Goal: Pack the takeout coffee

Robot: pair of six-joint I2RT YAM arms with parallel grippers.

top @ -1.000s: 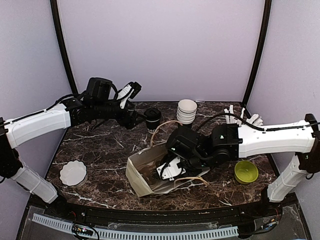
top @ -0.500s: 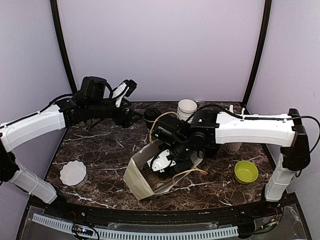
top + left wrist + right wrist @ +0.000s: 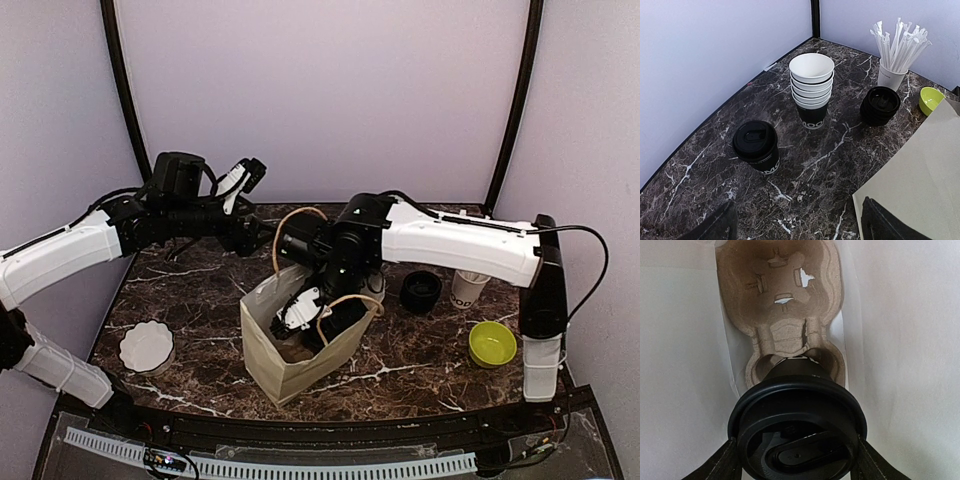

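Observation:
One takeout coffee cup (image 3: 797,440) with a round black lid is inside the paper bag (image 3: 275,365). My right gripper (image 3: 796,462) is shut on it at the lid's sides. The cup's base reaches into the near pocket of a brown pulp carrier (image 3: 782,300) at the bag's bottom. From above, the right gripper (image 3: 300,318) reaches down into the upright bag. A second lidded cup (image 3: 756,145) stands on the marble at the back. My left gripper (image 3: 800,231) hovers near it, open and holding nothing. In the top view the left gripper (image 3: 258,238) is at the back left.
A stack of open paper cups (image 3: 811,90) stands mid-back. Right of it are a stack of black lids (image 3: 421,290), a cup of white sticks (image 3: 467,288) and a green bowl (image 3: 492,343). A white scalloped dish (image 3: 147,345) sits front left. The bag's side (image 3: 920,170) is close to my left gripper.
The right arm swung left and turned and straightened the tilted bag, with the cup still gripped inside. The lid stack and stick cup came into view. The left gripper drew back slightly.

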